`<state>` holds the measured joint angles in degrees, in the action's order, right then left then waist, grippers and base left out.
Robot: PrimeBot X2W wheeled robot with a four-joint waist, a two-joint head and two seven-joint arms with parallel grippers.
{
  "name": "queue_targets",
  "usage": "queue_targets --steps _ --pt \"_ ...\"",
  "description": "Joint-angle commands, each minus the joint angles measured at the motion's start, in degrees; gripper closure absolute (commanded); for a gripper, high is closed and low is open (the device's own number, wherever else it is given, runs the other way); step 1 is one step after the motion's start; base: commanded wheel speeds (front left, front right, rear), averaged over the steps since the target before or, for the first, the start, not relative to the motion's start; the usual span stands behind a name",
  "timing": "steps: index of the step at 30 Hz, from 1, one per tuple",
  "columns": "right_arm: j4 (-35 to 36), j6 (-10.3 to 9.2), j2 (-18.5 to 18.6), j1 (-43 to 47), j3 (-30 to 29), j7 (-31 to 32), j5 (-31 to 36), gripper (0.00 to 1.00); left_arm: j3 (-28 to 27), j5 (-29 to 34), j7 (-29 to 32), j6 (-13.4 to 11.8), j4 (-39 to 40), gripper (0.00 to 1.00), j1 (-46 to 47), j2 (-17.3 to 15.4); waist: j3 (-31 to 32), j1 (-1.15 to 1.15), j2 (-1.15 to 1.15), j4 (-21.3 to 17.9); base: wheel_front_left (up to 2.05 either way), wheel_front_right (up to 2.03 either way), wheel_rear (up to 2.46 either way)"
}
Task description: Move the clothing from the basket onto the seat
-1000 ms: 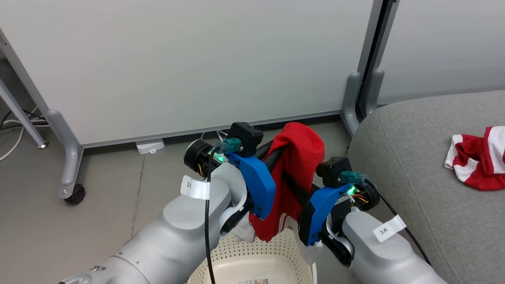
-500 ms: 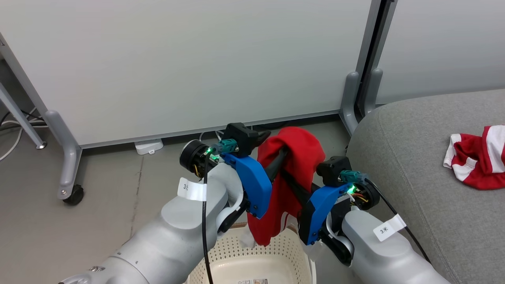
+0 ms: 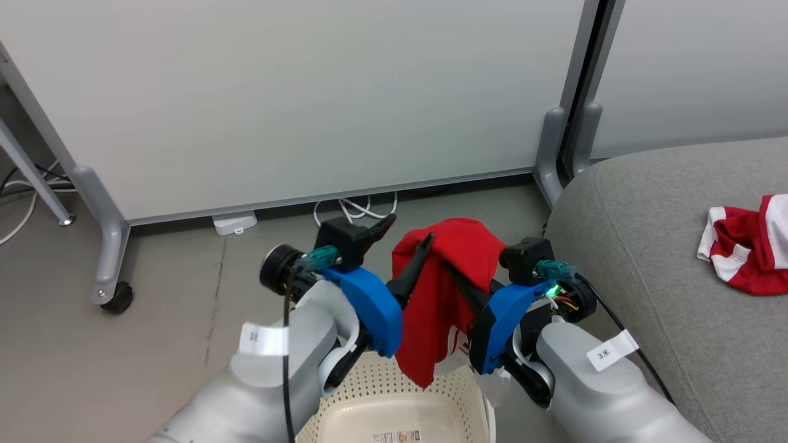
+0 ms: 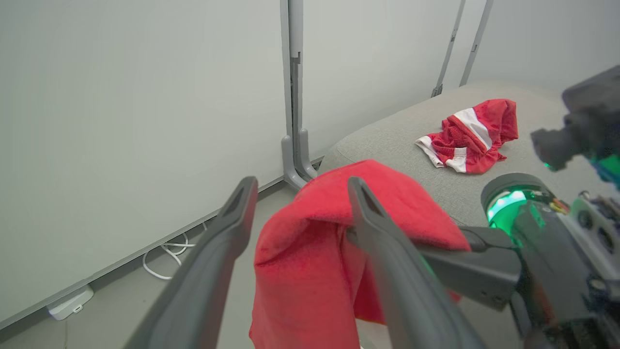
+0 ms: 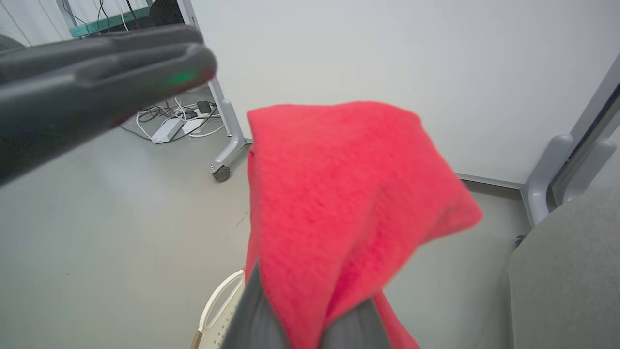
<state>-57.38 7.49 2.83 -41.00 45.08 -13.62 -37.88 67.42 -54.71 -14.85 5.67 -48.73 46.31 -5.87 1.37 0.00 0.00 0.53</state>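
Left hand (image 3: 409,227) splayed wide, right hand (image 3: 458,280) clamped.

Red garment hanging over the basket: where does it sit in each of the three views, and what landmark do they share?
Head view: red garment at lower centre, hanging above the basket.
Left wrist view: red garment at lower centre, reaching the bottom edge.
Right wrist view: red garment at centre, running down to the bottom edge.
Shared landmark: grey sofa, on the right in all three.
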Motion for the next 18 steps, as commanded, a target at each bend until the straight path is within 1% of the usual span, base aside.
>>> queue_targets --steps 1,4,9,13,18 --pt "-0.3 0.01 0.1 -1.6 -0.3 -0.4 0.0 1.00 -2.5 1.5 -0.4 -0.9 2.5 0.00 -1.7 -1.1 -0.2 0.00 0.00 0.1 0.00 0.00 0.00" --pt "-0.5 0.01 0.1 -1.6 -0.7 -0.8 0.1 1.00 -8.4 5.7 -0.3 -2.5 8.4 0.00 -7.3 -4.0 -0.6 0.00 0.00 0.3 0.00 0.00 0.00" --pt "-0.7 0.01 0.1 -2.2 -1.5 -1.2 0.4 1.00 -19.0 13.9 -0.3 -3.9 18.4 0.00 -17.5 -7.3 -1.2 0.00 0.00 0.3 0.00 0.00 0.00" --pt "-0.9 0.01 0.1 -2.6 -2.3 -1.4 0.6 1.00 -26.9 20.2 -0.3 -3.1 24.9 0.00 -25.0 -8.2 -1.6 0.00 0.00 0.4 0.00 0.00 0.00" --pt "-0.5 0.01 0.1 -2.6 -3.1 -1.6 1.1 1.00 -34.8 26.5 -0.4 -1.2 29.7 0.00 -32.5 -7.4 -1.7 0.00 0.00 0.4 0.00 0.00 0.00"
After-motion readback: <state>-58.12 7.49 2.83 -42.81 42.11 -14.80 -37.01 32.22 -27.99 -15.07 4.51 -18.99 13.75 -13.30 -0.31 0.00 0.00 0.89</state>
